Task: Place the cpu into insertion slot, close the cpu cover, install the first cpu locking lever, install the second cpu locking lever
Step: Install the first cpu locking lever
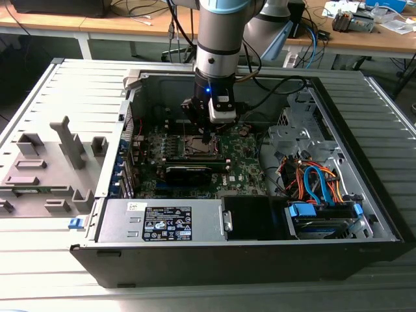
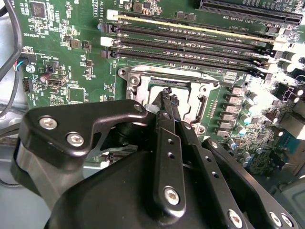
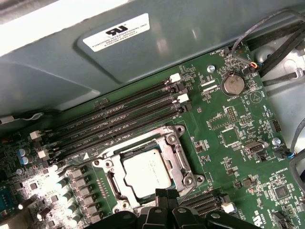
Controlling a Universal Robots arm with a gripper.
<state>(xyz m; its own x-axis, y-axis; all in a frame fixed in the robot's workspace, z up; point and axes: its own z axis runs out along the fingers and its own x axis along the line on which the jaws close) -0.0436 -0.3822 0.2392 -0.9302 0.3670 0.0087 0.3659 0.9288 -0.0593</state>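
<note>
a pale grey slatted table (image 1: 39, 260) takes up most of the room from where i stand, its long ribs running side by side. on it, toward the exterior view's left, sits a grey moulded fixture (image 1: 45, 169) with upright posts and blocks. behind the table are wooden-topped desks (image 1: 130, 27) on white legs (image 1: 84, 47), strewn with loose cables (image 1: 146, 12). a clutter of small gear (image 1: 361, 18) lies at the exterior view's right. the floor (image 1: 23, 71) beneath the desks is dark. the light is even and soft.

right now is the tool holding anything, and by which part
Nothing seems held: the tool is shut, fingertips together with nothing between them, at the rim of the insertion slot, where the cpu already sits.
</note>
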